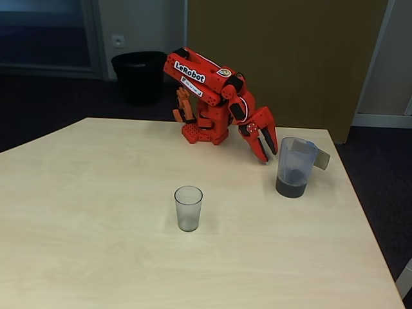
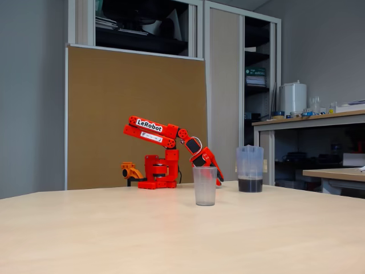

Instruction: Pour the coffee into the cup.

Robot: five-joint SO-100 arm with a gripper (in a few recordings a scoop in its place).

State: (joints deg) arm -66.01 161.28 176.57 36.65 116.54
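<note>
Fixed views: both look across a pale wooden table (image 1: 96, 225), one from above the near edge, the other low at table height.
Arm: a red arm (image 1: 203, 77) labelled LeRobot stands at the far side of the table, folded forward and reaching down toward the right in the raised view.
Gripper: the gripper (image 1: 265, 153) points down at the tabletop, its two red fingers a narrow gap apart with nothing between them; it hangs just left of the pitcher and does not touch it. In the low view its tip (image 2: 218, 178) sits partly behind the cup.
Pitcher: a translucent spouted pitcher (image 1: 295, 166) stands upright near the right table edge, a cardboard-taped handle on its right side.
Coffee: dark, nearly black liquid (image 1: 291, 187) fills the bottom part of the pitcher (image 2: 250, 168); the level shows clearly in the low view (image 2: 250, 185).
Cup: a small clear greyish tumbler (image 1: 188, 208) stands upright mid-table, well apart from the pitcher and nearer the camera; it looks empty (image 2: 205, 185).
Background: a black waste bin (image 1: 138, 76) on the floor behind the table; a brown board (image 2: 134, 114) behind the arm.
</note>
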